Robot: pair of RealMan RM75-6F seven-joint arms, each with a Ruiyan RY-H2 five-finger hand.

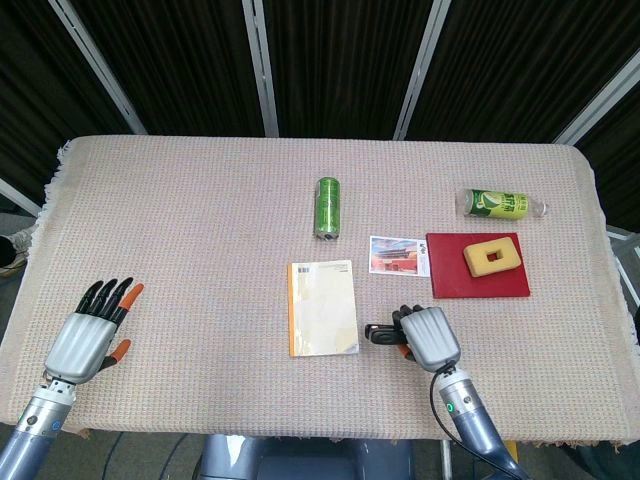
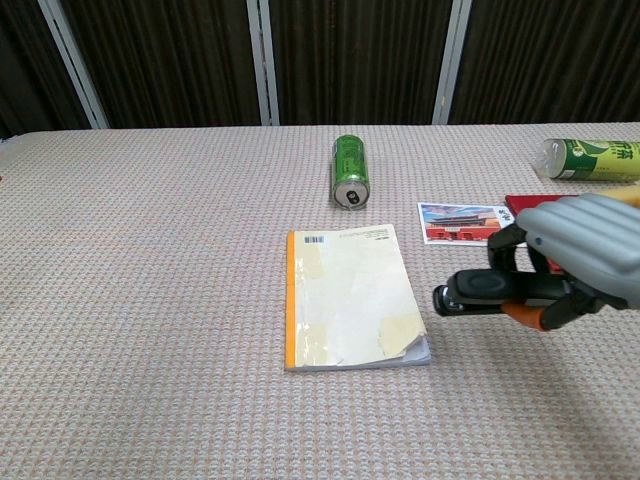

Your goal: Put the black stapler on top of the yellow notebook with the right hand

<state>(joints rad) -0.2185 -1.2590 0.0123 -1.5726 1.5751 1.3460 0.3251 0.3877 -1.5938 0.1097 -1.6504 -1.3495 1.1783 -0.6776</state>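
Observation:
The yellow notebook [image 1: 323, 307] [image 2: 350, 295] lies flat in the middle of the table, its orange spine to the left. My right hand [image 1: 429, 338] [image 2: 580, 250] grips the black stapler [image 1: 381, 334] [image 2: 482, 286], lifted off the cloth just right of the notebook, with the stapler's tip pointing left toward it. My left hand [image 1: 92, 332] hovers above the front left of the table, fingers spread and holding nothing; only the head view shows it.
A green can [image 1: 328, 207] [image 2: 350, 172] lies behind the notebook. A postcard [image 1: 397, 254] [image 2: 470, 221], a red board [image 1: 478, 266] with a yellow sponge [image 1: 491, 256] on it, and a green bottle [image 1: 502, 204] [image 2: 591, 159] sit at the right.

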